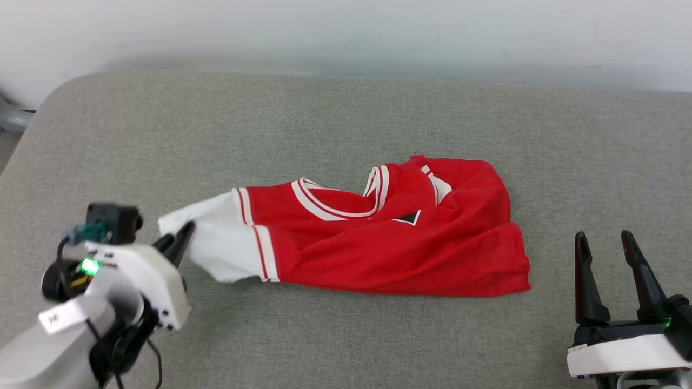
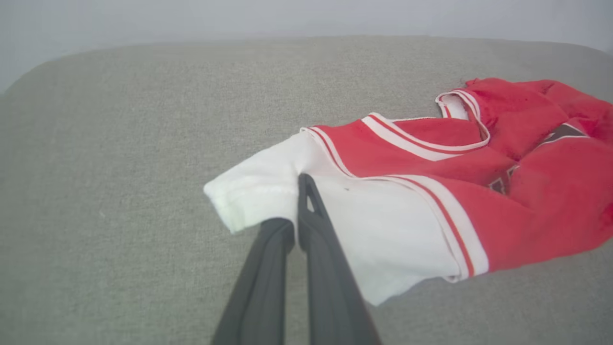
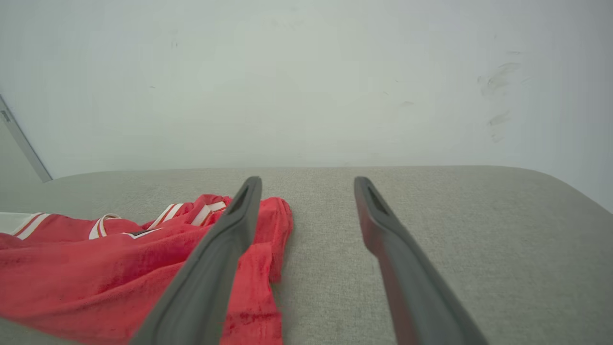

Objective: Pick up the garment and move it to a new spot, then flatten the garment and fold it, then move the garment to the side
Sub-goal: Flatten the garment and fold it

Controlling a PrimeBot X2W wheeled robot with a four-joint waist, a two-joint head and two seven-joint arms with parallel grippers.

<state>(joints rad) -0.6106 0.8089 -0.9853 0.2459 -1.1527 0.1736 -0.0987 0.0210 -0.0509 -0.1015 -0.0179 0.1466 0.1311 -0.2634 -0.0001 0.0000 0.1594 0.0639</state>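
Red garment (image 1: pixel 389 243) x1, L claw (image 1: pixel 186 229) gripping it

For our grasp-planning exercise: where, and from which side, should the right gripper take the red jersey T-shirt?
Probably the red jersey T-shirt's near-right corner, approached from the robot's right: it lies flat nearest the right gripper, opposite the white sleeve pinched by the left gripper.

Garment (image 1: pixel 389 246) at centre of cloth-covered surface (image 1: pixel 324 119)

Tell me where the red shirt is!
In the head view the red shirt lies crumpled in the middle of the grey padded surface, its white sleeve pinched by the left tool, the open right tool apart on its right.
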